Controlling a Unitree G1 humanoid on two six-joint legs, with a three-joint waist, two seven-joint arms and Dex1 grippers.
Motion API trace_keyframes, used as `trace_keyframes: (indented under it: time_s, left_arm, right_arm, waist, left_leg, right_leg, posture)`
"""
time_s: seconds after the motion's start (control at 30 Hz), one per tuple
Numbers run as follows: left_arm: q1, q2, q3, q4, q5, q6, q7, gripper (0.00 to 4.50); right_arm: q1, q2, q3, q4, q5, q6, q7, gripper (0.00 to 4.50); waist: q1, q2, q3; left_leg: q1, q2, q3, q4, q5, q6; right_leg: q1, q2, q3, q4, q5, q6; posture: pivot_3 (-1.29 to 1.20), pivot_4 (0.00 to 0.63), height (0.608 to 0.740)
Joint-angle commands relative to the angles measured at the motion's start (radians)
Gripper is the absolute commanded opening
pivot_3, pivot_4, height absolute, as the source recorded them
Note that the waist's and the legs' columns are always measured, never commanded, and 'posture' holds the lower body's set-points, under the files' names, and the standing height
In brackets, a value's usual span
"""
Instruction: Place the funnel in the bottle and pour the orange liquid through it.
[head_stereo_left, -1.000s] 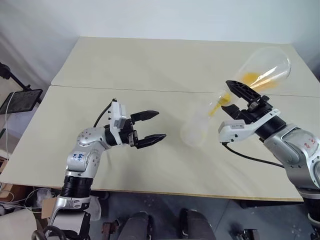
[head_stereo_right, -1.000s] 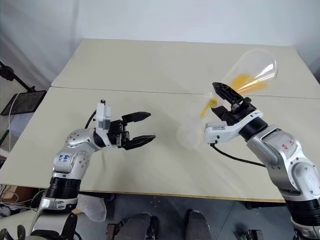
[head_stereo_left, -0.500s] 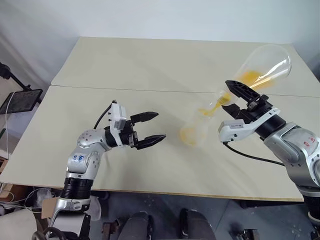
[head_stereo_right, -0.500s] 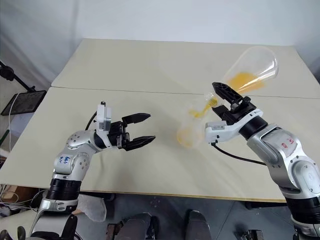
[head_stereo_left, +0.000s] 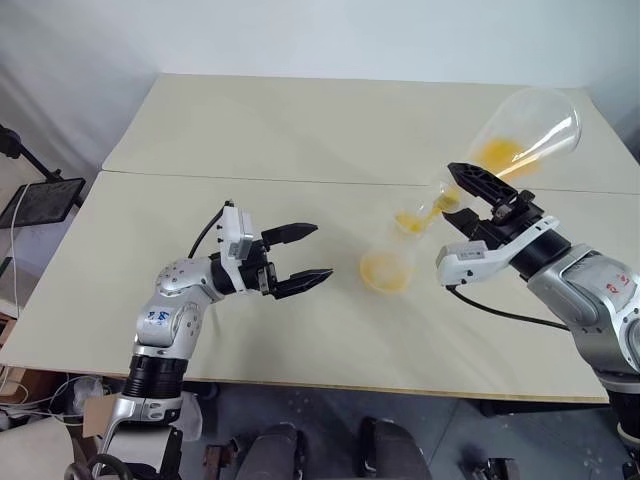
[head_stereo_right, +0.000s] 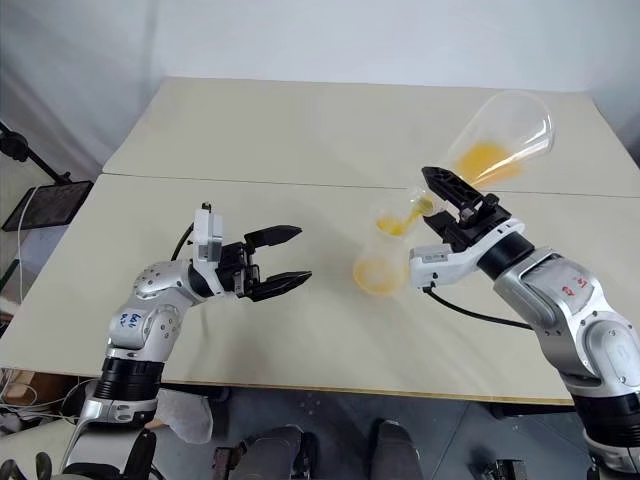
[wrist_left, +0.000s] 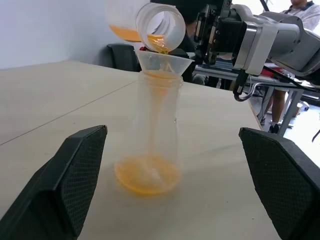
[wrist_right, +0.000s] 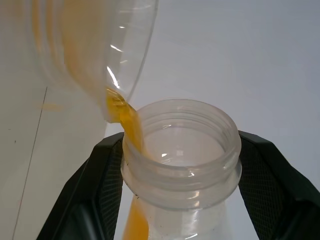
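The clear bottle (head_stereo_left: 386, 262) stands on the table with the small clear funnel (head_stereo_left: 409, 222) seated in its neck. My right gripper (head_stereo_left: 462, 190) is shut on the neck of a big clear cone-shaped flask (head_stereo_left: 525, 130), tilted mouth-down over the funnel. Orange liquid (head_stereo_left: 436, 207) streams from the flask's mouth (wrist_left: 160, 25) into the funnel (wrist_left: 165, 62). A shallow orange pool (wrist_left: 147, 175) lies in the bottle's base. More orange liquid sits inside the flask (head_stereo_right: 480, 158). My left gripper (head_stereo_left: 322, 250) is open and empty, just left of the bottle, apart from it.
Two beige tables (head_stereo_left: 300, 130) meet at a seam behind the bottle. A black stand (head_stereo_left: 40, 200) is off the left edge. Beyond the table, the left wrist view shows desks, a dark chair (wrist_left: 122, 55) and a person (wrist_left: 302, 7).
The bottle's base was empty a second ago and now holds orange liquid that came through the funnel. The flask holds a little less. Both arms kept their places.
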Motion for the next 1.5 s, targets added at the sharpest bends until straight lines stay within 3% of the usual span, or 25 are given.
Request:
trace_keyframes:
  time_s: [0.03,1.5]
  left_arm:
    - [-0.006,-0.003,0.003,-0.038,-0.020,-0.015,0.001,4.50]
    - [-0.005,-0.010,0.000,-0.054,-0.021,-0.025,0.002,4.50]
  right_arm:
    - [-0.020,-0.017,-0.031,-0.025,-0.001,-0.007,-0.005,2.80]
    - [-0.060,-0.008,-0.014,-0.019,-0.059,-0.027,-0.016,2.80]
  waist:
    - [0.000,0.000,0.000]
    - [0.000,0.000,0.000]
  left_leg:
    - [0.000,0.000,0.000,0.000,0.000,0.000]
    - [0.000,0.000,0.000,0.000,0.000,0.000]
  right_leg:
    - [0.000,0.000,0.000,0.000,0.000,0.000]
    - [0.000,0.000,0.000,0.000,0.000,0.000]
  posture:
    - [0.00,0.150,0.740]
    - [0.00,0.150,0.740]
